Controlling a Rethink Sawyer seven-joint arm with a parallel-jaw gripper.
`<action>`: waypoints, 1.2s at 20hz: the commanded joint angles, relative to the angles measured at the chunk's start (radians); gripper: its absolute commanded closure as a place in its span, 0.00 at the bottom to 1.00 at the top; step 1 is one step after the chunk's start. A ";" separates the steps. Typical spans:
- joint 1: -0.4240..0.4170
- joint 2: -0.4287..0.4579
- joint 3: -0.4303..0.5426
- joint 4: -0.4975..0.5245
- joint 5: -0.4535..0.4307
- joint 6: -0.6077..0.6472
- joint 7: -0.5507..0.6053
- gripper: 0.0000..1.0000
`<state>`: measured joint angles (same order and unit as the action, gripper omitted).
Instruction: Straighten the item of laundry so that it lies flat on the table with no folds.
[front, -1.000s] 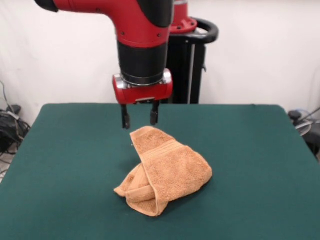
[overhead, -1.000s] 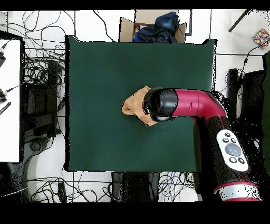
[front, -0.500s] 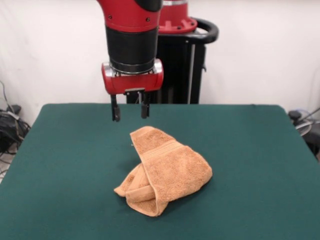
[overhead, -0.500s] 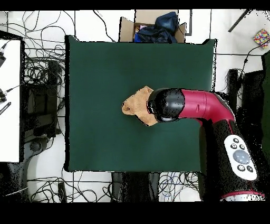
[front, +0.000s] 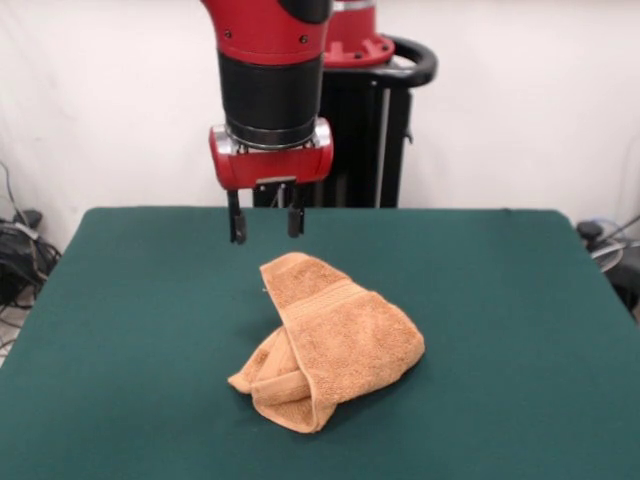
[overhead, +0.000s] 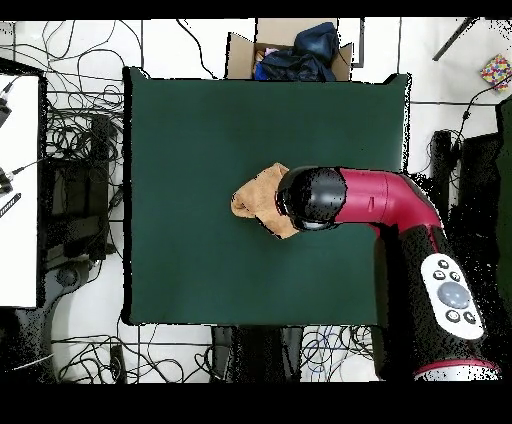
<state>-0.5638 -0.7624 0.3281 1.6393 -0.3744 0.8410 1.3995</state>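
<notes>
The orange-tan towel lies crumpled and folded over itself near the middle of the dark green table, with a woven band showing across its upper fold. In the overhead view the towel is partly hidden under the arm. My gripper hangs open and empty above the table, just behind the towel's far end and a little to its left. It touches nothing. In the overhead view the arm's black wrist hides the gripper.
A cardboard box with dark cloth stands off the table's far edge in the overhead view. Cables lie on the floor around the table. The robot's black pedestal stands behind the table.
The gripper moved left and up away from the towel's far end, then shifted slightly back right. The towel has not moved.
</notes>
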 joint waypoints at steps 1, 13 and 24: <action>0.038 0.054 -0.006 0.000 0.006 0.021 0.101 0.00; 0.049 0.110 -0.026 -0.005 -0.022 -0.044 0.113 0.00; 0.033 0.124 -0.024 0.011 -0.039 -0.071 0.094 0.00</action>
<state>-0.5348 -0.6547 0.3265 1.6389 -0.3878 0.8406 1.3995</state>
